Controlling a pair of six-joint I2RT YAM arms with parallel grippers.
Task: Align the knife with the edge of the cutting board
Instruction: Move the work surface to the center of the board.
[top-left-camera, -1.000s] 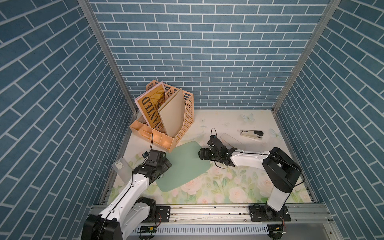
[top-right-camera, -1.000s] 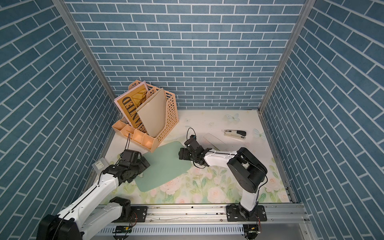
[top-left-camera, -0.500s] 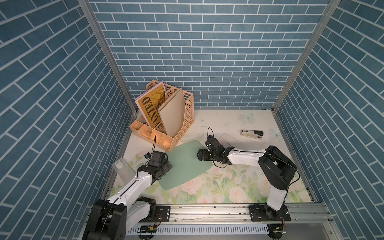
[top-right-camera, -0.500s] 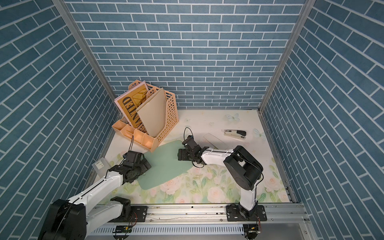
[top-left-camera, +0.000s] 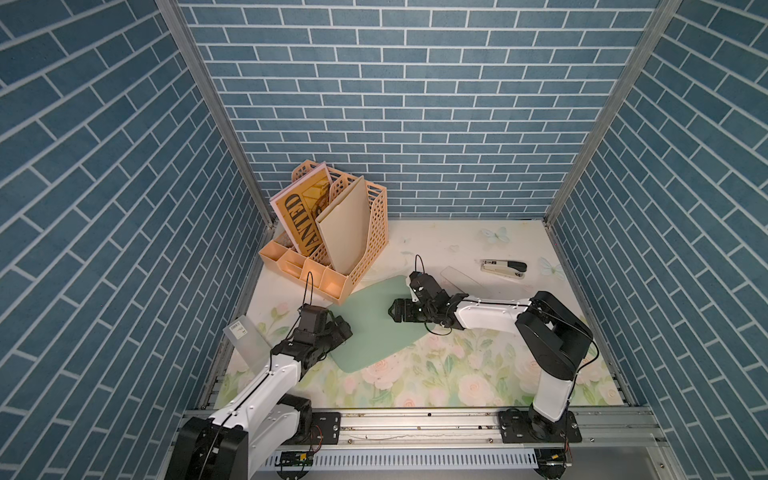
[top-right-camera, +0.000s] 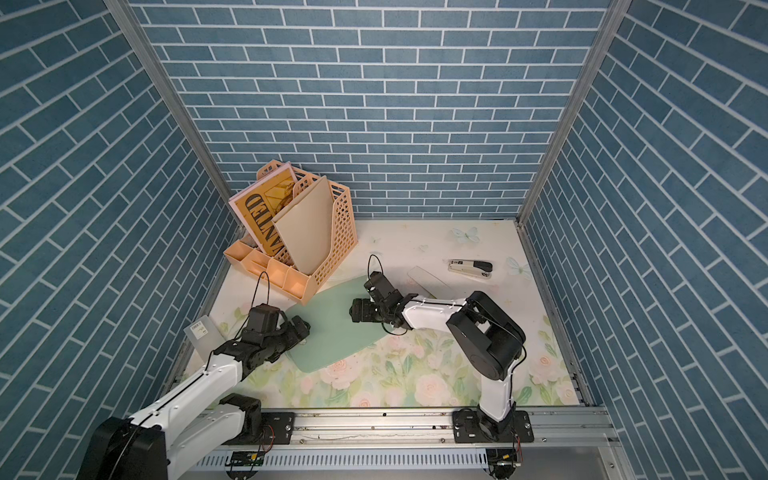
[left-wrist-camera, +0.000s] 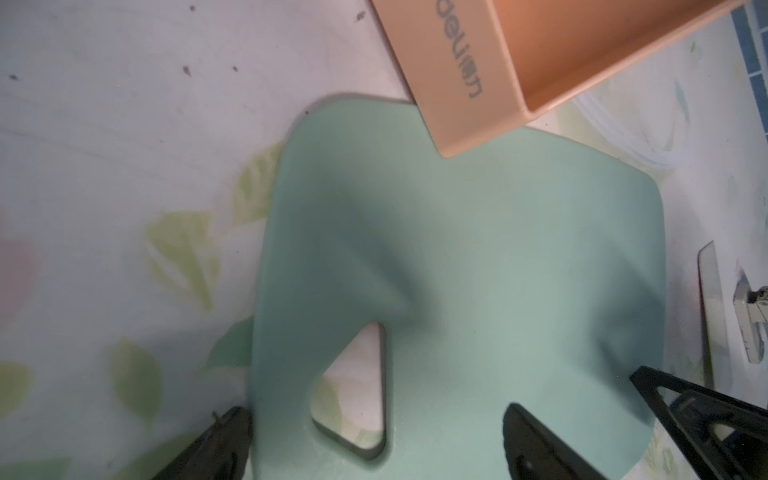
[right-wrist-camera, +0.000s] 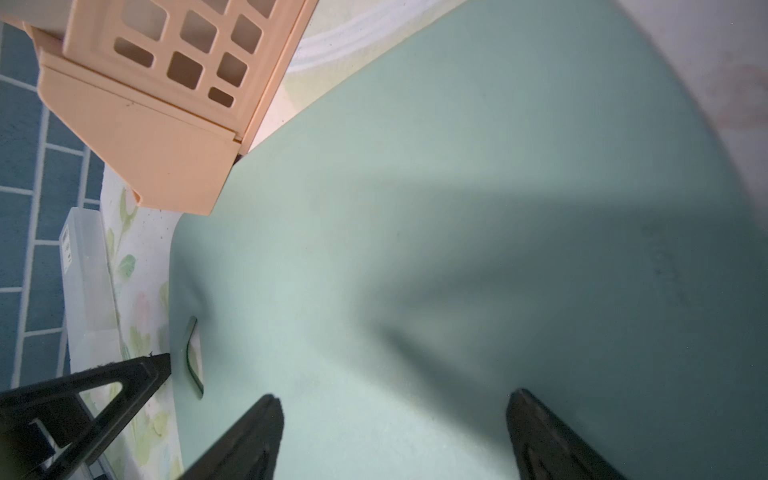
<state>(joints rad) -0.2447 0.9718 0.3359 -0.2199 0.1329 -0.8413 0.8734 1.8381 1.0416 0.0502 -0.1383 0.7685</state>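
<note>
Knife (top-left-camera: 461, 276) lies flat on the tabletop (top-left-camera: 457, 374) between board (top-left-camera: 374, 332) and stapler (top-left-camera: 503, 269). Your left gripper (left-wrist-camera: 382, 440) stands spread across the board's edge by the handle hole (left-wrist-camera: 357, 395); your right gripper (right-wrist-camera: 395, 436) hovers spread over the board.

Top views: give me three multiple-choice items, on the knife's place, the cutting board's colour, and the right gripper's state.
1. Where is the knife?
A. On the cutting board.
B. On the table, between cutting board and stapler.
C. Under the stapler.

2. The cutting board's colour?
A. Mint green.
B. Red.
C. Black.

3. The right gripper is:
A. Open over the cutting board.
B. Shut on the knife.
C. Shut on the stapler.

1 B: the blade lies off the cutting board.
2 A: green in all views.
3 A: jaws apart, nothing between.
</note>
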